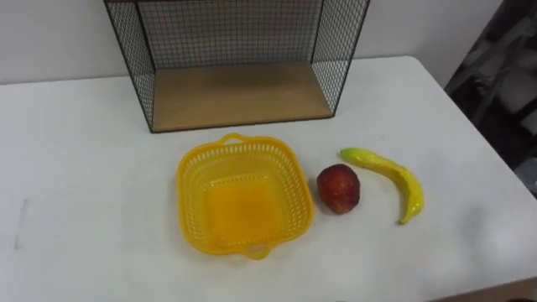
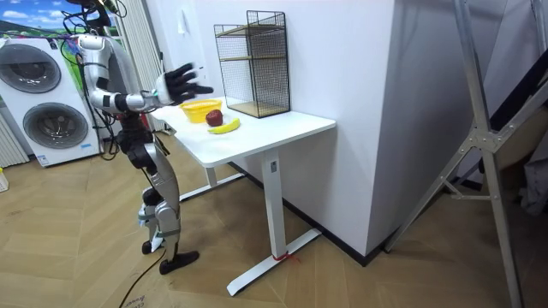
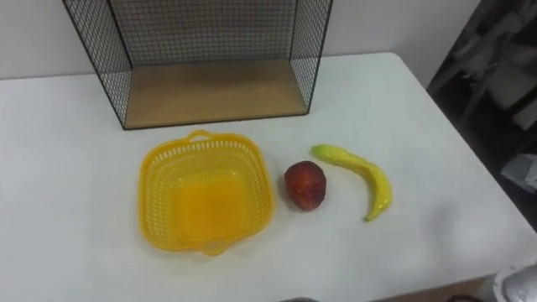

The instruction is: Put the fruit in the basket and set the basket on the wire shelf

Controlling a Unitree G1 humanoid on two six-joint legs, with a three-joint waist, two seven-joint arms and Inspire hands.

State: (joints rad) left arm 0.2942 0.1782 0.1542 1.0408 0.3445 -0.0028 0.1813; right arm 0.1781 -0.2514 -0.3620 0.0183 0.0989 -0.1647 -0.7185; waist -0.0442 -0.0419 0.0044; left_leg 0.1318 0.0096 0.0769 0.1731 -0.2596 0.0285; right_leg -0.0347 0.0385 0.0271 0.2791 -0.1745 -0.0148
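Bright, even light; faint soft shadow around the basket (image 1: 191, 195)

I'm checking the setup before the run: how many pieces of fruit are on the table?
2. A red apple lies just right of the yellow basket, and a banana lies right of the apple. The basket is empty, so none hide inside.

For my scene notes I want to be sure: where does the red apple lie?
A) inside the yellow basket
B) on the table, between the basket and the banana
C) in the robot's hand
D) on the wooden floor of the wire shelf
B: the apple rests on the white table, with the empty yellow basket on its left and the banana on its right.
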